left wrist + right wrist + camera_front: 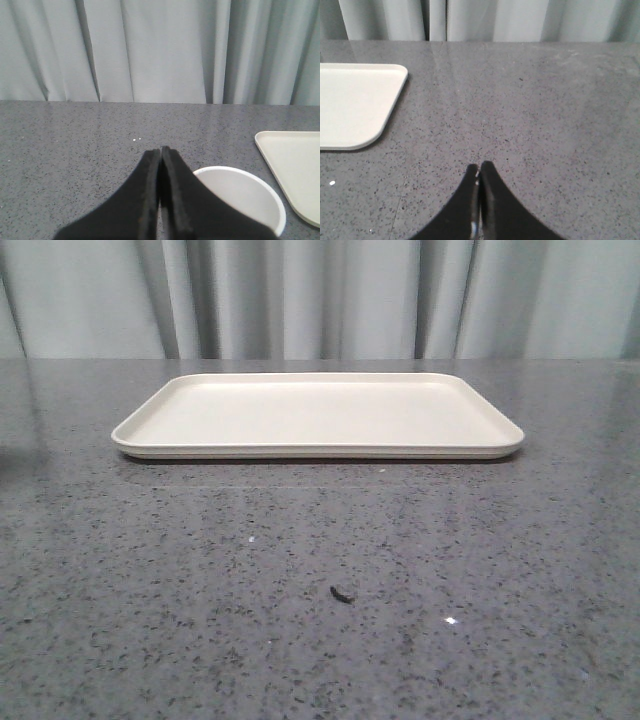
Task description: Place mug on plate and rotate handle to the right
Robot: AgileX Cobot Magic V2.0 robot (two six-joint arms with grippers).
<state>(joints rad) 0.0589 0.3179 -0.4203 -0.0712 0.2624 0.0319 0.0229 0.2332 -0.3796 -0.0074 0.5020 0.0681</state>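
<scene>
**Q:** Looking for the mug [239, 197] in the front view, nothing was found. Only the plate [318, 416] was shown, laid flat toward the far edge of the tabletop, long axis running left to right, nothing on it. Where was the mug supposed to be?

**A:** It was only caught by the left wrist view. A white round rim was seen just past the left gripper [161, 155], slightly off to one side of the fingers and low under them. The plate's rounded corner was seen beyond it, apart from the mug, so the mug was parked on the grey tabletop [300, 570] toward the left edge, outside the front camera's frame. Handle and smiley face couldn't be made out, so the handle's direction couldn't be told.

**Q:** And the grippers?

**A:** Both were pressed closed with nothing held. The left fingers were seen touching along their length. The right gripper [480, 170] was closed the same way over bare table, with the plate's corner off to its side and no mug anywhere in that view.

**Q:** So which arm was it going to be?

**A:** Left, most likely, since the mug was right by it. The fingers would need to be opened first, then the mug carried rightward to the plate.
</scene>
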